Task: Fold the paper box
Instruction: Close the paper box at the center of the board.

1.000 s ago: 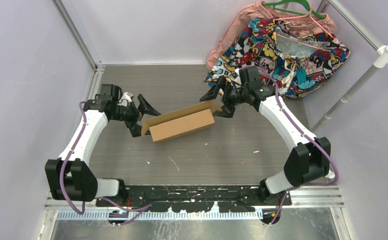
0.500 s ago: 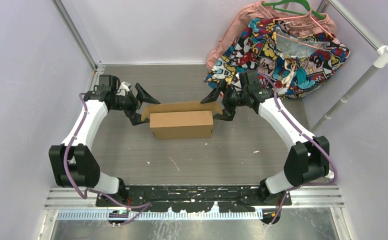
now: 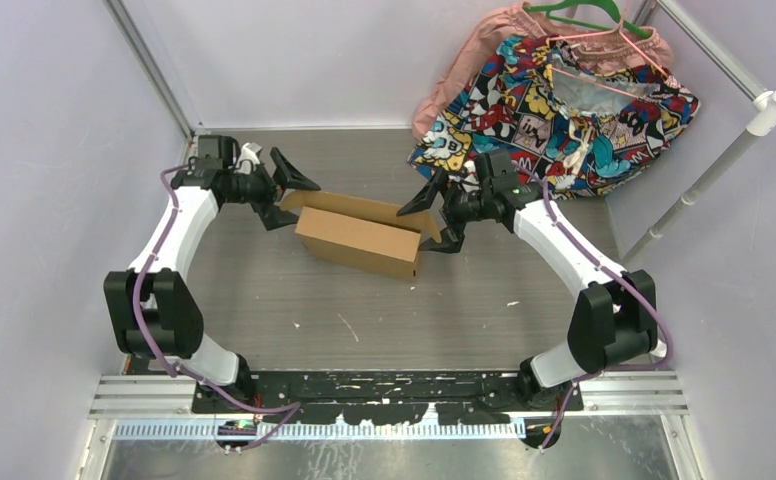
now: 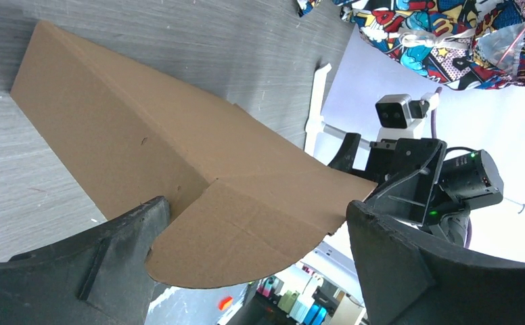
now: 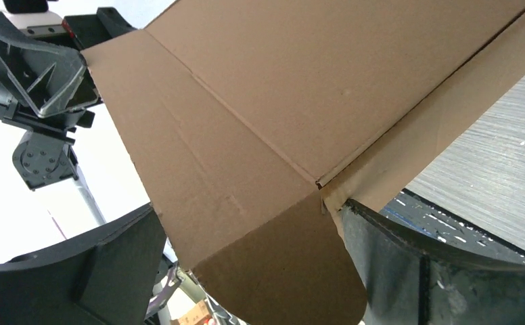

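Note:
The paper box (image 3: 359,243), plain brown cardboard folded into a long shallow shape, lies slantwise mid-table with its left end farther back. My left gripper (image 3: 286,198) stands open around its left end. In the left wrist view a rounded end flap (image 4: 246,237) sits between the wide black fingers (image 4: 111,244), with a gap on the right side. My right gripper (image 3: 426,222) stands open around the right end. In the right wrist view the box's rounded flap (image 5: 280,271) fills the space between its fingers (image 5: 408,264). Whether the box rests on the table or hangs just above it, I cannot tell.
A comic-print cloth (image 3: 584,110) and a pink cloth on a green hanger (image 3: 574,12) are heaped in the far right corner. A white pole (image 3: 714,170) leans along the right wall. Pale walls close in the grey tabletop (image 3: 364,310) on three sides.
The box has turned clockwise: its left end swung away from the bases and its right end came nearer. Both arms moved with it, jaws staying wide.

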`<state>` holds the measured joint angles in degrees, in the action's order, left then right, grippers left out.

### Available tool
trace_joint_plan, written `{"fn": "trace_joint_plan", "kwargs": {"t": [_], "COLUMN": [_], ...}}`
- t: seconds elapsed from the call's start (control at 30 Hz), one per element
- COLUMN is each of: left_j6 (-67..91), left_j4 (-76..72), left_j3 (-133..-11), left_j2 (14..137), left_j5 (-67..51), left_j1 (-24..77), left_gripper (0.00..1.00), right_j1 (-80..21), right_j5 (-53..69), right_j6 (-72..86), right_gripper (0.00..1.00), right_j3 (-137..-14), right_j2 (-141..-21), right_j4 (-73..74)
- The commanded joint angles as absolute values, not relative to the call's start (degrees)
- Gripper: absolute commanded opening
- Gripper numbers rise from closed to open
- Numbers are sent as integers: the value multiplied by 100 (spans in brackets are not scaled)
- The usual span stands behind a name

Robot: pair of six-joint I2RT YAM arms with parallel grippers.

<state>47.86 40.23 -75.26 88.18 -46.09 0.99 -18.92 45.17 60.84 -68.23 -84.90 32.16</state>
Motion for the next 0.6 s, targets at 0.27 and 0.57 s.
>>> {"fn": "trace_joint_plan", "kwargs": {"t": [0.27,0.57], "left_j6": [5297,5257], "left_j4": [3997,3962], "left_j3": [-7843,-7858], "left_j2": [9157,9207], "left_j5": [-6064,-6074], "left_j1": [432,426], "left_gripper": [100,100], "right_j1": [-1964,-1825], "right_j5": [5470,5414], "right_j6": [6505,5944], "right_gripper": [100,100], "right_j3": [-7115,-7235], "right_j2": [-8793,-8752], "right_j4": [1978,2587]}}
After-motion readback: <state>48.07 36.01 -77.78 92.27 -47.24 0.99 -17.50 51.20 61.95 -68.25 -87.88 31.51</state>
